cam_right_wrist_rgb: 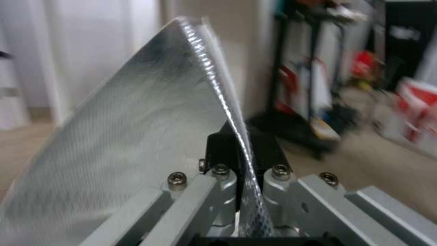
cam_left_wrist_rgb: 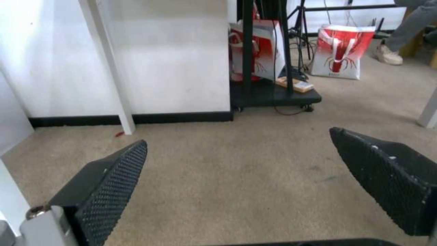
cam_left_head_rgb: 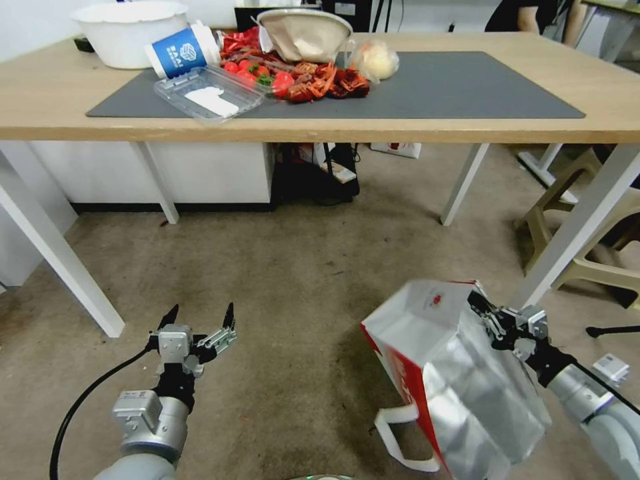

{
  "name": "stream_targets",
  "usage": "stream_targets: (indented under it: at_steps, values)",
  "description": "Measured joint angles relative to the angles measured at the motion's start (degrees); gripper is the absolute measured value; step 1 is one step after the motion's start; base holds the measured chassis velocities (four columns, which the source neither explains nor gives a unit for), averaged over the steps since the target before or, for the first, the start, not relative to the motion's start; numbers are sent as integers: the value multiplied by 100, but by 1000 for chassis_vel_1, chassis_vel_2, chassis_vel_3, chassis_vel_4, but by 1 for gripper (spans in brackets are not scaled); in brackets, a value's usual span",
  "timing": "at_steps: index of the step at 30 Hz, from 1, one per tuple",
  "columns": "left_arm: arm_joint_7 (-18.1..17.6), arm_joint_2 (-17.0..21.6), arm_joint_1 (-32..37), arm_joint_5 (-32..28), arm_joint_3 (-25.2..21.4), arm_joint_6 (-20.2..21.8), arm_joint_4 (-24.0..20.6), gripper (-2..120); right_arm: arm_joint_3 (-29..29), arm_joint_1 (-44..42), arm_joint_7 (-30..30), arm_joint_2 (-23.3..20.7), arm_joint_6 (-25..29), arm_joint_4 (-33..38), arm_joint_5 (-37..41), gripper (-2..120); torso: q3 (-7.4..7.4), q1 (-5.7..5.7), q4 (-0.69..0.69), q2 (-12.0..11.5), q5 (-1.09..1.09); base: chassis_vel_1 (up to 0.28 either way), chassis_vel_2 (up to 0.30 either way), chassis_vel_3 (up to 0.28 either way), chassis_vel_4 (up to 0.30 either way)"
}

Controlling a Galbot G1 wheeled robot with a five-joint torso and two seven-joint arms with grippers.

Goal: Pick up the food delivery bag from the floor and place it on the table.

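Food delivery bag [cam_left_head_rgb: 427, 327] pinched by its foil rim in right gripper [cam_left_head_rgb: 481, 308], tilted, apparently just off floor [cam_left_head_rgb: 300, 287] for carrying | left gripper [cam_left_head_rgb: 198, 320] spread wide, empty, low nearby | table [cam_left_head_rgb: 467, 123] ahead, well apart, mat's right side bare.

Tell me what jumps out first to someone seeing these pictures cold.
The food delivery bag, white with red edges and its silver foil lining gaping, sits low on the robot's right, its rim pinched by the right gripper. The left gripper hangs open over the bare floor. Beyond, the table carries a heap of red crayfish on its grey mat.
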Motion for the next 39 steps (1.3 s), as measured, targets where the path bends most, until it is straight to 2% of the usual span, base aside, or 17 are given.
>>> stream_targets:
  at_steps: [1, 2, 3, 4, 6, 7, 9, 12, 14, 15, 16, 18, 20, 22, 32, 39]
  values:
    - [-8, -5, -2, 2, 5, 2, -1, 100, -1, 43, -438, -95, 439, -41, 296, 0, 0, 0, 0, 0, 1, 0, 0, 0, 0]
    - [-8, -5, -2, 2, 5, 2, -1, 100, -1, 43, -438, -95, 439, -41, 296, 0, 0, 0, 0, 0, 1, 0, 0, 0, 0]
    - [-12, -15, -9, 3, 6, 12, -6, 100, 10, 89, -958, -205, 758, -55, 604, 0, 0, 0, 0, 0, 0, 0, 0, 0, 0]
    - [-12, -15, -9, 3, 6, 12, -6, 100, 11, 92, -987, -211, 775, -56, 619, 0, 0, 0, 0, 0, 0, 0, 0, 0, 0]
    - [-14, -21, -17, 1, -4, 19, -16, 100, 34, 158, -1525, -317, 994, -95, 883, 0, 0, 0, -2, 0, 0, 0, 0, 0, 0]
    - [-14, -21, -17, 1, -4, 19, -16, 100, 34, 158, -1525, -317, 994, -95, 883, 0, 0, 0, -2, 0, 0, 0, 0, 0, 0]
    - [-18, -15, -16, -14, -30, 20, -23, 100, 93, 325, -2259, -507, 1154, -193, 1226, 0, 0, 0, 2, 0, -2, 0, 0, 0, 0]
    - [-21, -10, -9, -23, -41, 20, -23, 100, 108, 371, -2527, -559, 1167, -232, 1350, 0, 0, 0, 2, 0, -1, 0, 0, 0, 0]
    - [-31, 3, 13, -23, -68, -4, -24, 100, 109, 545, -3370, -734, 1129, -371, 1764, 0, 0, 0, -8, 0, 6, 0, 0, 0, 0]
    - [-32, 3, 23, -26, -77, -5, -34, 100, 110, 713, -3816, -900, 1050, -422, 2035, 0, 0, 0, 2, 0, -3, 0, 0, 0, 0]
    - [-32, 3, 23, -26, -77, -5, -34, 100, 110, 713, -3816, -900, 1050, -422, 2035, 0, 0, 0, 2, 0, -3, 0, 0, 0, 0]
    - [-38, 3, 29, -51, -99, -5, -62, 100, 58, 972, -4349, -1142, 757, -471, 2509, 0, 0, 0, 1, 0, 1, 0, 0, 0, 0]
    - [-41, 3, 28, -64, -105, -5, -66, 100, 34, 1031, -4427, -1184, 673, -473, 2611, 0, 0, 0, 0, 0, 0, 0, 0, 0, 0]
    - [-65, 2, 33, -114, -143, -3, -87, 100, -83, 1184, -4639, -1279, 325, -446, 3001, 0, 0, 0, 0, 0, 0, 0, 0, 0, 0]
    - [-113, -24, 57, -226, -185, 60, -172, 100, -401, 1475, -5233, -1405, -366, -377, 3473, 0, 0, 0, 0, 0, 0, 0, 0, 0, 0]
    - [-110, -29, 43, -265, -209, 103, -204, 100, -568, 1629, -5497, -1459, -609, -380, 3645, 0, 0, 0, 0, 0, 0, 0, 0, 0, 0]
